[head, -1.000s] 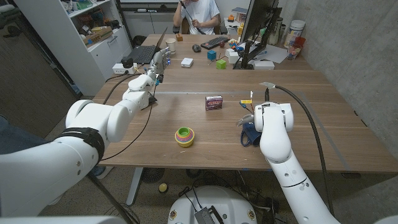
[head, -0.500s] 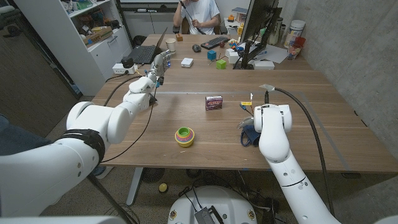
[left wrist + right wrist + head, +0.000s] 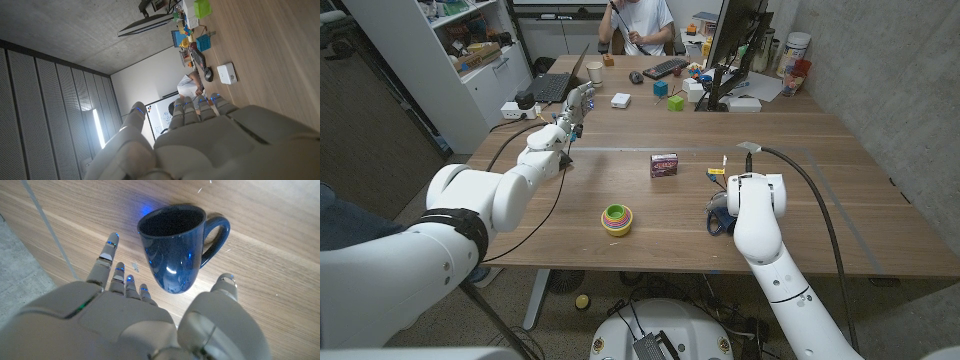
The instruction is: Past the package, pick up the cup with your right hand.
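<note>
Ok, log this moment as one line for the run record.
phase: pre-grasp | right hand: open, fingers either side of blue cup, no contact seen | cup: upright on table | left hand: raised, idle | package: untouched

head view: high, fixed, looking down and forward over the table [image 3: 620, 190], arms entering from 7 and 5 o'clock. right wrist view: close behind the right hand [image 3: 150, 315], facing down at the tabletop and the cup [image 3: 175, 245], which the head view shows at 4 o'clock [image 3: 720, 218]. left wrist view: turned on its side, behind the left hand [image 3: 210, 145], facing the table's far end, shared with the head view.
</note>
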Tool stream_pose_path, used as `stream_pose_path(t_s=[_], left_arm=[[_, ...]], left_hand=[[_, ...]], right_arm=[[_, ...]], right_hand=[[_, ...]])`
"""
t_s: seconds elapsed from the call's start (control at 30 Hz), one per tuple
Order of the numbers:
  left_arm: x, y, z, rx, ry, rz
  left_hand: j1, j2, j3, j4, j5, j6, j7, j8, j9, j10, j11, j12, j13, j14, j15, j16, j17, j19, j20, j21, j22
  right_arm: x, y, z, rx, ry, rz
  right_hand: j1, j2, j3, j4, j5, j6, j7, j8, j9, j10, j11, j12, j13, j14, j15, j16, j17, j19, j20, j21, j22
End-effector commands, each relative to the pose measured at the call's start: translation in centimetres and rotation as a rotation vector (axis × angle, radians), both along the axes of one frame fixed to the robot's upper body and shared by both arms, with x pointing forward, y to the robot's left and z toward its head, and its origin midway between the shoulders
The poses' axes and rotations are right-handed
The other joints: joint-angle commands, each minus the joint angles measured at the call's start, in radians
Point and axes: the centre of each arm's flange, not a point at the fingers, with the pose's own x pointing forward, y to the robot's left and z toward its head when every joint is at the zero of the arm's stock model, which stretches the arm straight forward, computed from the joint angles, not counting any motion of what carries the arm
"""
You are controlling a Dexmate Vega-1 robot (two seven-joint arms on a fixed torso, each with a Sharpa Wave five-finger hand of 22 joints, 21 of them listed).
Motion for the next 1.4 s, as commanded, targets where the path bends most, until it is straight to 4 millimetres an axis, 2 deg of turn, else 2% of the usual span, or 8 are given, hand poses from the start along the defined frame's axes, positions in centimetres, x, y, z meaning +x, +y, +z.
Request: stream_pose_path(t_s=[0.03, 0.37, 0.47, 0.67, 0.9, 0.97, 1.17, 1.4], left_arm=[[0.3, 0.4, -0.1, 0.02, 0.029, 0.026], [0.6, 0.7, 0.0, 0.023, 0.065, 0.046], [0.7, 0.7, 0.0, 0.022, 0.08, 0.051], [0.8, 0.8, -0.2, 0.022, 0.093, 0.057], [0.7, 1.4, -0.4, 0.023, 0.085, 0.064], [0.6, 1.6, -0.4, 0.023, 0.082, 0.067], [0.5, 2.1, -0.5, 0.021, 0.076, 0.072], [0.7, 2.4, -0.5, 0.018, 0.094, 0.081]], left_hand=[[0.006, 0.006, 0.002, -0.004, 0.007, 0.004, -0.005, 0.003, 0.001, 0.001, -0.003, 0.001, 0.005, 0.005, 0.001, -0.001, 0.002, 0.0, 0.007, 0.001, 0.003], [0.006, 0.005, 0.002, -0.004, 0.007, 0.004, -0.004, 0.003, 0.001, 0.002, -0.005, 0.0, 0.005, 0.008, 0.002, 0.0, 0.002, 0.002, 0.01, 0.002, 0.003], [0.006, 0.005, 0.002, -0.004, 0.007, 0.005, -0.004, 0.003, 0.001, 0.003, -0.005, 0.001, 0.005, 0.008, 0.002, 0.0, 0.002, 0.001, 0.012, 0.002, 0.003], [0.005, 0.005, 0.002, -0.003, 0.007, 0.005, -0.005, 0.003, 0.001, 0.003, -0.006, 0.001, 0.005, 0.01, 0.002, 0.001, 0.002, 0.002, 0.021, 0.002, 0.003], [0.005, 0.005, 0.002, -0.003, 0.006, 0.006, -0.006, 0.003, 0.001, 0.004, -0.006, 0.001, 0.005, 0.011, 0.003, 0.001, 0.003, 0.001, 0.024, 0.002, 0.003], [0.005, 0.005, 0.002, -0.003, 0.006, 0.006, -0.006, 0.003, 0.001, 0.004, -0.008, 0.001, 0.005, 0.012, 0.004, 0.001, 0.003, 0.0, 0.026, 0.001, 0.003], [0.004, 0.005, 0.002, -0.003, 0.006, 0.007, -0.006, 0.003, 0.001, 0.005, -0.008, 0.001, 0.005, 0.015, 0.006, 0.002, 0.003, 0.0, 0.033, 0.002, 0.004], [0.004, 0.005, 0.002, -0.003, 0.006, 0.007, -0.007, 0.003, 0.001, 0.008, -0.006, 0.002, 0.005, 0.016, 0.005, 0.002, 0.003, 0.001, 0.034, 0.002, 0.004]], right_arm=[[1.4, -0.4, -1.2, 0.015, 0.029, -0.023], [2.0, -0.6, -1.7, 0.028, 0.043, -0.027], [2.1, -0.7, -1.7, 0.028, 0.048, -0.033], [2.4, -0.9, -2.0, 0.039, 0.067, -0.031], [3.0, -0.8, -2.3, 0.062, 0.071, -0.014], [3.3, -0.7, -2.5, 0.063, 0.073, -0.003], [3.6, -0.3, -3.1, 0.09, 0.06, 0.014], [3.8, -0.1, -3.5, 0.133, 0.019, 0.025]], right_hand=[[0.009, -0.001, -0.003, -0.007, 0.005, -0.01, 0.022, 0.009, 0.003, -0.008, 0.003, 0.007, 0.002, -0.009, 0.003, -0.002, 0.003, 0.006, 0.001, -0.002, 0.002], [0.02, 0.006, -0.002, -0.009, 0.005, -0.005, 0.02, 0.013, 0.003, -0.01, 0.003, 0.009, 0.003, -0.011, 0.002, -0.001, 0.003, 0.01, 0.0, -0.001, 0.002], [0.133, 0.079, 0.042, -0.029, -0.021, 0.03, 0.003, 0.034, 0.01, 0.0, 0.002, 0.023, 0.009, 0.013, 0.001, 0.015, 0.007, 0.081, -0.002, 0.02, 0.006], [0.354, 0.173, 0.131, -0.046, -0.13, 0.104, -0.026, 0.058, 0.022, 0.044, 0.002, 0.038, 0.019, 0.092, 0.0, 0.037, 0.013, 0.216, -0.003, 0.032, 0.006], [0.611, 0.245, 0.244, -0.061, -0.088, 0.238, -0.09, 0.087, 0.036, 0.149, -0.024, 0.065, 0.031, 0.237, -0.005, 0.08, 0.023, 0.376, -0.011, 0.047, 0.002], [0.67, 0.252, 0.268, -0.06, -0.071, 0.279, -0.111, 0.099, 0.043, 0.175, -0.04, 0.074, 0.037, 0.281, -0.008, 0.1, 0.032, 0.423, -0.023, 0.056, 0.002], [0.802, 0.261, 0.309, -0.058, -0.046, 0.403, -0.166, 0.149, 0.082, 0.283, -0.117, 0.126, 0.075, 0.428, -0.102, 0.191, 0.088, 0.515, -0.137, 0.079, 0.007], [0.901, 0.268, 0.336, -0.055, -0.026, 0.504, -0.178, 0.203, 0.132, 0.395, -0.153, 0.195, 0.131, 0.535, -0.168, 0.274, 0.165, 0.585, -0.232, 0.118, 0.016]])
